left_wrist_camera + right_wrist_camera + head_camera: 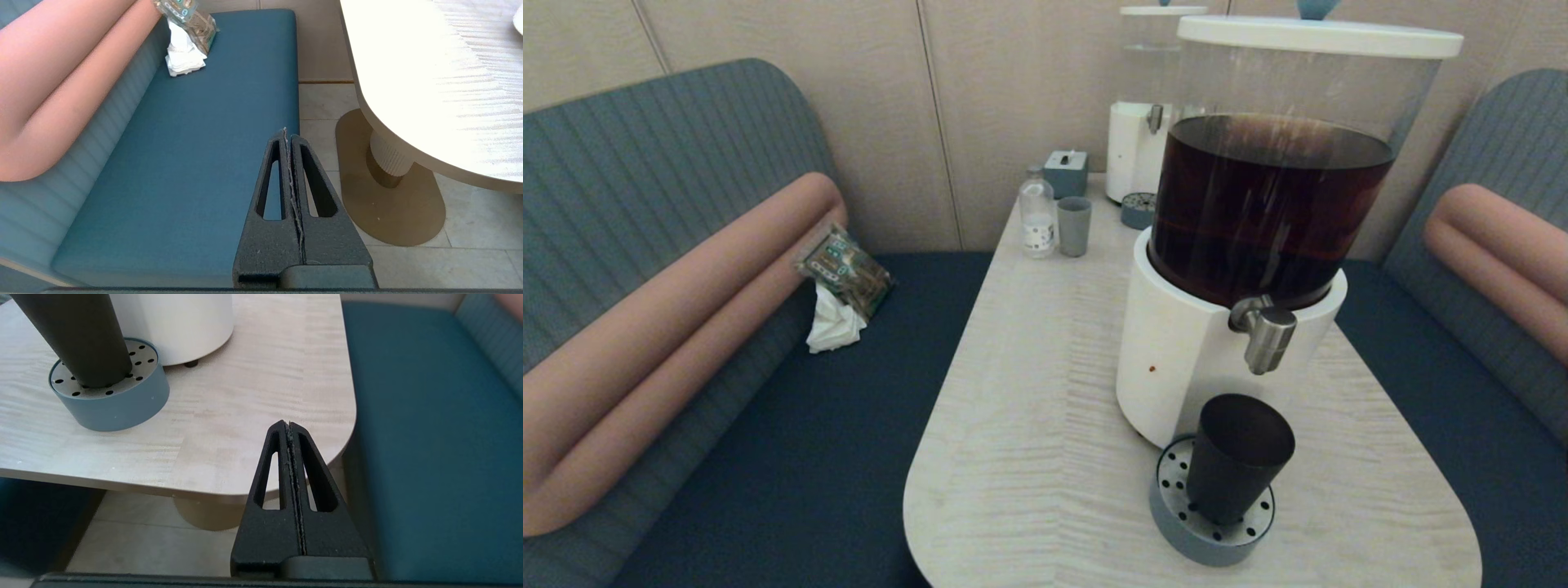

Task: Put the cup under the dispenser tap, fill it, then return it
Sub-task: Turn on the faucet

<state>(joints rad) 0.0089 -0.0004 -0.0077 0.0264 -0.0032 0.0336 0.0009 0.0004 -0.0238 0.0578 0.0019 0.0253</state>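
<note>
The black cup (1239, 457) stands upright on the grey perforated drip tray (1176, 527) at the foot of the dark-liquid dispenser (1270, 204) — just below the steel dispenser tap (1267, 333), near the bench (1029, 392) edge. The left gripper (288, 134) hangs over the blue seat (196, 163) beside the bench, jaws pressed together. The right gripper (287, 425) hovers off the bench's near corner — jaws likewise pressed together, holding nothing.
</note>
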